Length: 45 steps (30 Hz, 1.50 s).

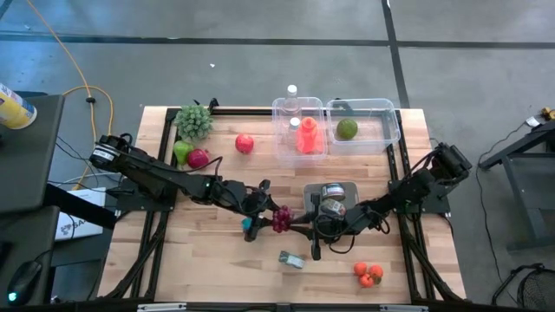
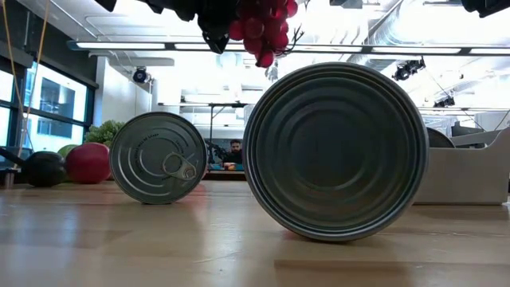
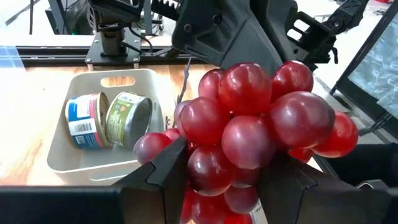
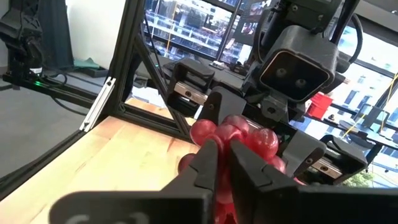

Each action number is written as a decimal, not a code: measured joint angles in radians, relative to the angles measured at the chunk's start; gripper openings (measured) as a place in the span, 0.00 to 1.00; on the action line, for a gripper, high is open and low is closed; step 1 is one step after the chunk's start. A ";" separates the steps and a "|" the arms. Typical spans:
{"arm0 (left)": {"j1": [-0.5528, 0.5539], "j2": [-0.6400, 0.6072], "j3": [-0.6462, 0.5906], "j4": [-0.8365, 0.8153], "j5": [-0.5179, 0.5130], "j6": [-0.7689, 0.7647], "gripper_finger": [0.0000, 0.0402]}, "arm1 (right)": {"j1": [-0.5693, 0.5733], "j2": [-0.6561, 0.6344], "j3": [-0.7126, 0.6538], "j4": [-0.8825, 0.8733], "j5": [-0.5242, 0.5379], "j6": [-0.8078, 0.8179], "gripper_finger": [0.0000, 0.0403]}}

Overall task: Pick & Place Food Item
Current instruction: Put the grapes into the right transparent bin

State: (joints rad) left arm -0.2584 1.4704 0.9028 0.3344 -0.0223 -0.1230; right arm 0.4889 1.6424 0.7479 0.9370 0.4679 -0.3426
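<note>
Two dark arms met over the middle of a pale wooden table, whose planks ran side to side inside a black metal frame. Between them hung a bunch of red grapes, lifted clear of the wood. The left gripper held the bunch from the left, its fingers clasped round the lower grapes. The right gripper reached in from the right with its fingers pressed tight together at the bunch; whether they pinched a stem could not be told.

Just to the right of the grapes sat a grey tray with two tins lying in it. Farther back stood two clear tubs: one held an orange bottle, the other a green fruit. At the back left lay a leafy green vegetable, a green pear, a dark red fruit and a red apple. Near the front edge lay a small tin on its side and a cluster of small orange fruits.

Grey concrete floor crossed by dark lines surrounded the table, with a yellow cable trailing at the left. From table height, two tins on their sides filled the foreground, the larger can close to the lens and the pull-tab can beside it. Behind them lay a bright room with ceiling strip lights and windows, and a person sat far back.
</note>
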 joint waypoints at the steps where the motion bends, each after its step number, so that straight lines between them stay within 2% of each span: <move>1: 0.000 0.000 0.000 0.000 0.000 0.000 0.39 | 0.000 0.000 0.000 0.000 0.000 0.000 0.02; 21: 0.001 0.000 0.000 -0.004 0.021 0.020 0.39 | 0.000 0.001 0.000 -0.006 0.000 -0.002 0.01; 25: 0.001 0.000 0.000 -0.004 0.027 -0.008 0.45 | 0.000 0.001 0.000 -0.006 0.000 -0.002 0.01; 29: 0.000 -0.001 0.000 -0.003 0.029 -0.010 0.55 | 0.007 0.001 0.000 -0.007 0.008 -0.002 0.01; 32: 0.000 -0.001 0.002 0.000 0.032 -0.023 0.63 | 0.031 -0.005 -0.001 -0.013 0.058 -0.038 0.01; 36: 0.000 -0.003 0.005 0.011 0.031 -0.061 0.71 | 0.074 -0.017 -0.002 -0.020 0.178 -0.106 0.01; 40: 0.000 -0.004 0.005 0.015 0.031 -0.062 0.73 | 0.105 -0.023 -0.003 -0.018 0.274 -0.139 0.01; 45: 0.000 -0.004 0.005 0.017 0.031 -0.062 0.74 | 0.127 -0.023 -0.003 -0.018 0.345 -0.160 0.01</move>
State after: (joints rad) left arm -0.2581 1.4666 0.9081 0.3517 0.0084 -0.1848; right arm 0.6157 1.6192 0.7452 0.9186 0.8125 -0.5025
